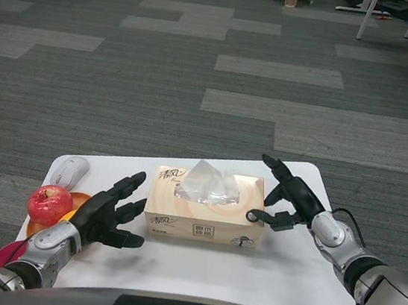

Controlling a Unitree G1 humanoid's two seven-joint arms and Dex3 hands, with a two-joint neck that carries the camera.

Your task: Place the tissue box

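Note:
A beige tissue box (204, 217) with a white tissue sticking out of its top lies flat in the middle of the white table (278, 275). My left hand (110, 211) hovers just left of the box with fingers spread, not touching it. My right hand (286, 199) is at the box's right end, fingers spread, with fingertips at or very near the box's right edge. Neither hand grips the box.
A white computer mouse (71, 170) sits at the table's back left. A red apple (50, 204) and an orange (77, 203) plate lie by my left forearm, above a pink plate (4, 252) at the front left corner. Grey carpet lies beyond the table.

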